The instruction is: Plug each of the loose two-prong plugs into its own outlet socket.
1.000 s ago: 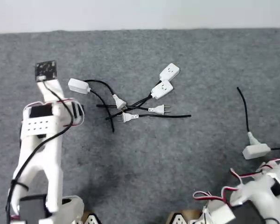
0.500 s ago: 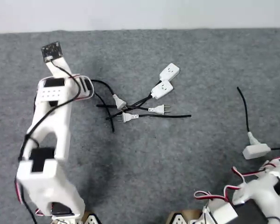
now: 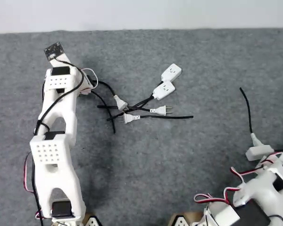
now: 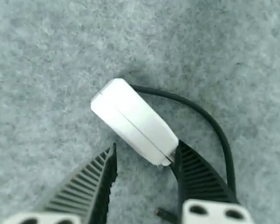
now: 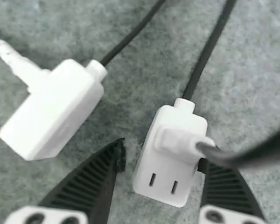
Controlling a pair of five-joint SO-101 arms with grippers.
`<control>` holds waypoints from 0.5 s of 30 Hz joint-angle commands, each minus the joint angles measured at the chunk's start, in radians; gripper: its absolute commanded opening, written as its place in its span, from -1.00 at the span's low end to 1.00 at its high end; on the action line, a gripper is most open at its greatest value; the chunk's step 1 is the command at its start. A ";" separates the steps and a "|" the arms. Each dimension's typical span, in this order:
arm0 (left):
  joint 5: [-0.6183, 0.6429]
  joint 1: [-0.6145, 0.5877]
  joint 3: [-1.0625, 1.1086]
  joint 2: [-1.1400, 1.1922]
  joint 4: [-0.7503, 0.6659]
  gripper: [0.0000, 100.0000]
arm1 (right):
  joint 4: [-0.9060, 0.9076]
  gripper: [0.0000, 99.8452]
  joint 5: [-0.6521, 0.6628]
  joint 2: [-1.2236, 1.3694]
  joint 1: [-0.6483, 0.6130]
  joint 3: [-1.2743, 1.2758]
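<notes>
Jaws wide, the left gripper [image 4: 145, 148] straddles an outlet socket [image 4: 130, 120] toward the far left corner of the desk [image 3: 179, 174] while the right gripper [image 5: 161, 155], open a little wider, brackets a second socket [image 5: 170, 161] by the right edge, apparently to grip both for the loose plugs [image 3: 131, 117] mid-desk.

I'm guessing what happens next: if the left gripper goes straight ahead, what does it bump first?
Probably the white outlet block, lying between the open fingers of the left gripper; past it, the carpet.

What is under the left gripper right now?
A white outlet block lies on the grey carpet, one end between the left gripper's open fingers, with a black cord curving beside it. The block's slotted face is hidden.
</notes>
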 commanded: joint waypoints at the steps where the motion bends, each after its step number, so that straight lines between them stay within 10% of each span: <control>1: 0.014 -0.014 -0.174 0.055 0.092 -0.62 | -0.008 -0.54 0.012 -0.004 -0.018 -0.057; 15: 0.080 -0.014 -0.545 0.275 0.256 -0.63 | -0.008 -0.54 0.014 -0.004 -0.018 -0.051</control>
